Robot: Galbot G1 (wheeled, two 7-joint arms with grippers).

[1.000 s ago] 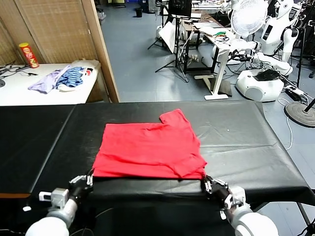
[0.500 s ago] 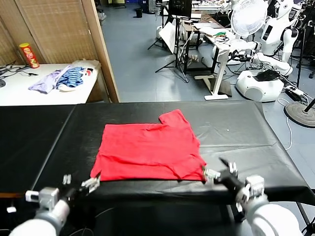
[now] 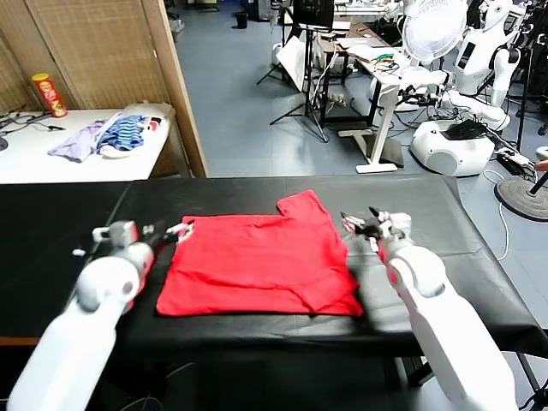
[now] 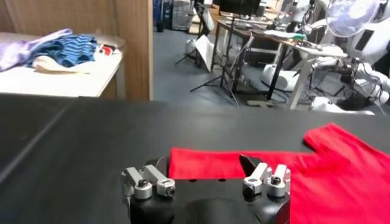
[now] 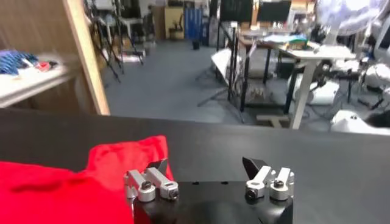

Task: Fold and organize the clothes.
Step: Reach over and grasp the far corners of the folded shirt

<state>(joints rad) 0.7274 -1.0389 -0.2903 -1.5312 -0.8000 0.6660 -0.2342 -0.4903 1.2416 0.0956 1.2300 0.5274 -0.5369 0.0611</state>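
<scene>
Left gripper (image 3: 169, 229) sits left of centre in the head view, above the black table (image 3: 445, 248), its fingers spread wide with nothing between them, just beside the upper left corner of the red T-shirt (image 3: 257, 265). From the left wrist view the same gripper (image 4: 206, 181) shows both finger pairs well apart, the black tabletop and the shirt's far edge (image 4: 317, 176) visible between and past them; whether a fingertip touches the cloth cannot be told.

In the upper left of the head view, a white side table (image 3: 51, 163) carries a heap of lilac and blue-striped garments (image 3: 107, 137) and a red-and-yellow can (image 3: 50, 94).

At the middle of the head view the red T-shirt lies folded into a rough rectangle on the black table, one sleeve jutting out at its upper right corner.

Right of centre, the right gripper (image 3: 366, 224) hovers beside that sleeve, also fully spread and empty. In the right wrist view this gripper (image 5: 208, 181) has its fingers wide apart, with the sleeve (image 5: 131, 158) lying next to one finger pair.

In the upper right of the head view stand a white fan (image 3: 432, 30) and a white robot (image 3: 479, 60).
</scene>
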